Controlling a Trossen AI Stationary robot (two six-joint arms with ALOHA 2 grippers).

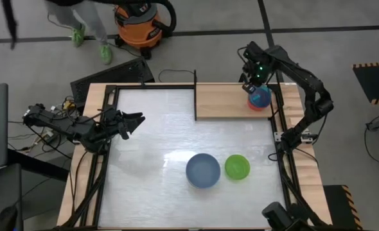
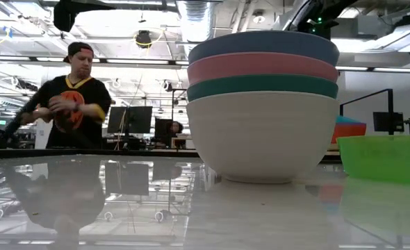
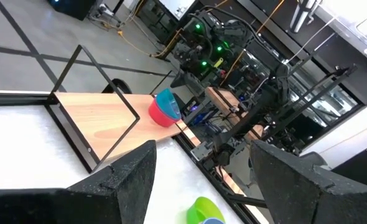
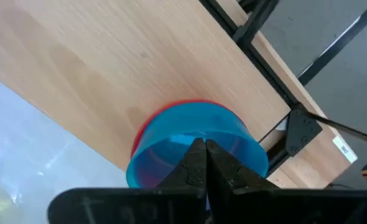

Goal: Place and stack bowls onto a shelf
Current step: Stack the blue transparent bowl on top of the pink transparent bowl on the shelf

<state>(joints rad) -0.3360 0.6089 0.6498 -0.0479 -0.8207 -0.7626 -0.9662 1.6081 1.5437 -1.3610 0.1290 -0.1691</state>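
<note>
We hold our right tool (image 4: 205, 163), fingers pinched together, just above the blue bowl (image 4: 196, 146) nested in a red bowl (image 1: 257, 106) on the shelf (image 1: 225, 99), likely just stacked there.

The high view looks straight down on the whole white tabletop (image 1: 151, 141), taking in both dark arms, the light wooden shelf plank (image 1: 225, 99) at the far edge and some grey floor around.

The low view sits at tabletop height, facing level across into the room, so close to the stack of 4 large bowls (image 2: 263, 104) that it fills the middle.

The left wrist view looks between its own 2 dark fingers (image 3: 130, 171) across the table toward the shelf.

The right wrist view looks down from close above the small blue bowl nested in a red one (image 4: 193, 146).

All 4 views share that blue-and-red pair.
</note>
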